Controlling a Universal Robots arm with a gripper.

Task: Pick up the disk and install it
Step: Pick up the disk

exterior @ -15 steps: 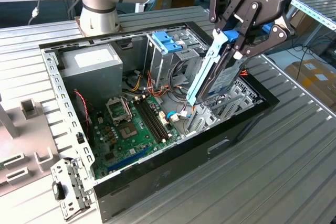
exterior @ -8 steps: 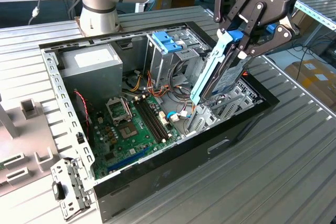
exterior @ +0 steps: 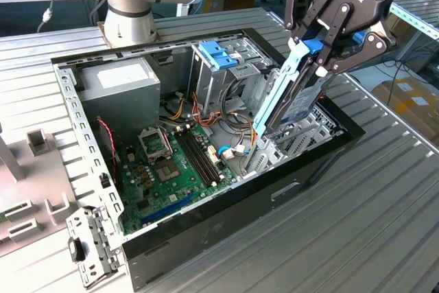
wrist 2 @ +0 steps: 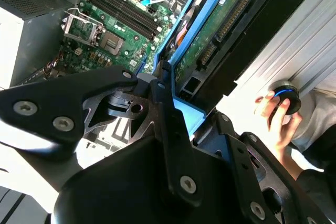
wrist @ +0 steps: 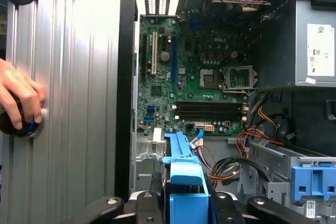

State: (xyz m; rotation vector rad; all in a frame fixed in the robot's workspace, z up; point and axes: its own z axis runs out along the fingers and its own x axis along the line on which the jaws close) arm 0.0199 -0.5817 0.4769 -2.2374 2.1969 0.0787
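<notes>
**Disk (exterior: 302,108) pinched over the open case (exterior: 274,190)**

Fingers of the gripper (exterior: 319,66) are pressed onto the disk and its pale blue carrier (exterior: 278,94), holding it tilted with its lower end dipping into the case just beneath the tool. Farther below lies the motherboard (exterior: 171,169). Beyond it are the blue bay latch (exterior: 218,54) and the grey power supply (exterior: 120,80). Outside the case, a person's hand (wrist: 18,95) rests on a black knob (wrist: 13,121) on the ribbed table (wrist: 79,77).

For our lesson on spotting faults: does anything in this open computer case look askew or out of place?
The dark metal disk in its blue plastic carrier leans steeply over the black computer case, gripped by the black gripper, not lying flat in a bay.
</notes>
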